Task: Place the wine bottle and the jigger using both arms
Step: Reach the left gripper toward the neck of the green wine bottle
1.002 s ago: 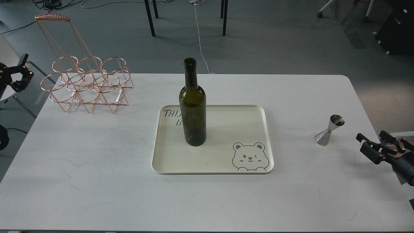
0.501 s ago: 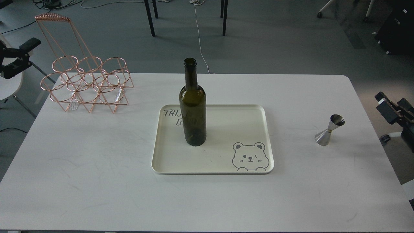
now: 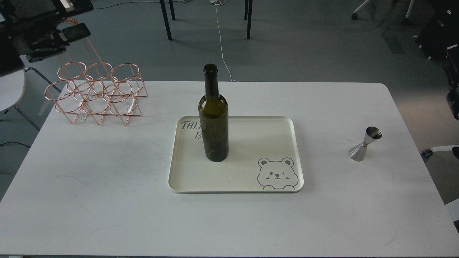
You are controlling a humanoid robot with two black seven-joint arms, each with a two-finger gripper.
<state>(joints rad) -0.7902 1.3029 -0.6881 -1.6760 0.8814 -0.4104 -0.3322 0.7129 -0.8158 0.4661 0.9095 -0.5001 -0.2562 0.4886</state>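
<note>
brightness: even, soft indoor light, white table (image 3: 107,200) bright but not blown out; grey floor (image 3: 304,46) dimmer
light source: seems overhead and diffuse, no lamp in view
shadows: faint; soft one right of tray (image 3: 236,186) rim, pale one trailing from jigger (image 3: 365,144) toward the right, weak one under copper wire rack (image 3: 96,93)
glare: small bright spots on jigger steel; dull sheen on wine bottle (image 3: 213,118) shoulder, glass reads nearly black
focus: table centre sharp, tray bear print and lettering crisp
blur: left gripper (image 3: 53,37) at top left smeared, jaws unreadable; dark arm part at right edge also soft
distortion: far table edge bows slightly, corners mildly darker
</note>
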